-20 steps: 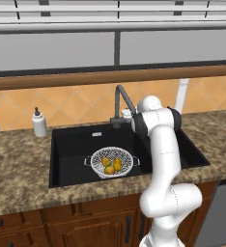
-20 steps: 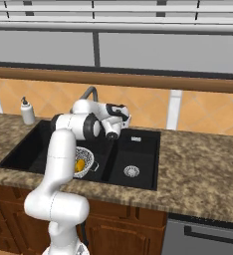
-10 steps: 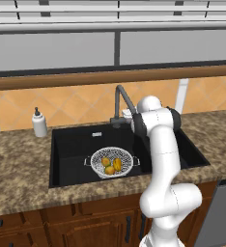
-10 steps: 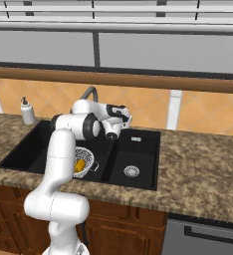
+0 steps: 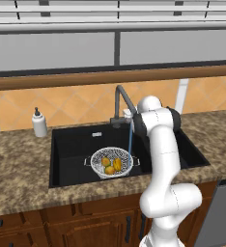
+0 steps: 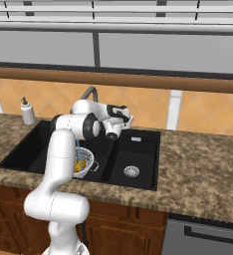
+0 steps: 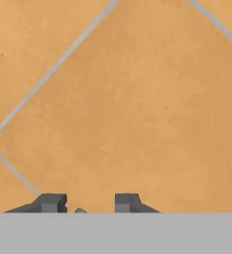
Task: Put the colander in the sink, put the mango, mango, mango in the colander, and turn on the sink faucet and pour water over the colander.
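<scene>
A white soap dispenser (image 5: 39, 123) stands upright on the speckled granite counter (image 5: 18, 169) — against the orange tiled backsplash (image 5: 76, 103). Wooden cabinets (image 5: 62, 226) sit below.

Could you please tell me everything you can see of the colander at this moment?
The colander is a round, silvery-white perforated bowl that looks like metal, with a small handle on each side. It sits upright on the floor of the large basin of the black sink, toward its front right. Three yellow-orange mangos lie inside it. A thin pale-blue stream of water falls from the faucet onto its right rim. In the right base view the arm hides most of it.
</scene>
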